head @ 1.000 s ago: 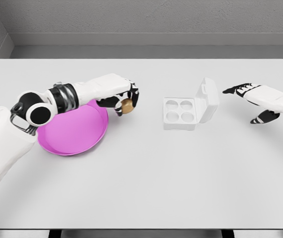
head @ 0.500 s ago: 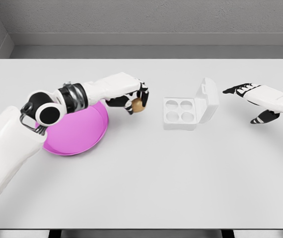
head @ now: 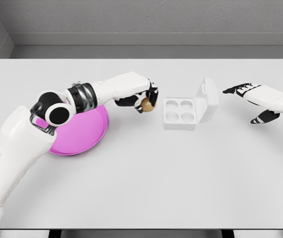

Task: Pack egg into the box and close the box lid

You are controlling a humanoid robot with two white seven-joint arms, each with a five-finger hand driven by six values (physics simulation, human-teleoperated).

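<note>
On the white tabletop [head: 146,183], a pink plate [head: 82,134] lies at the left. Beyond it the left hand [head: 144,96] grips the brown egg [head: 147,104] above the tabletop, just left of the open box [head: 181,113]. Its lid [head: 208,99] stands raised, and the right hand [head: 253,99] hovers farther right with fingers spread, holding nothing.

Counter [head: 141,178]: pale grey, matt, smooth, no grain or sheen. Plate [head: 82,134]: magenta, plastic-looking, smooth, faint satin gloss along rim. Box [head: 186,111]: white, matt, moulded like thin plastic or pulp; cannot tell which. Egg [head: 146,104]: tan-brown, smooth, dull shell finish. Left hand [head: 144,99]: white hard shell, semi-gloss, black fingers; ribbed metallic band at forearm. Right hand [head: 258,101]: same white shell, black pads. Back wall: grey, rough, speckled like concrete.
</note>
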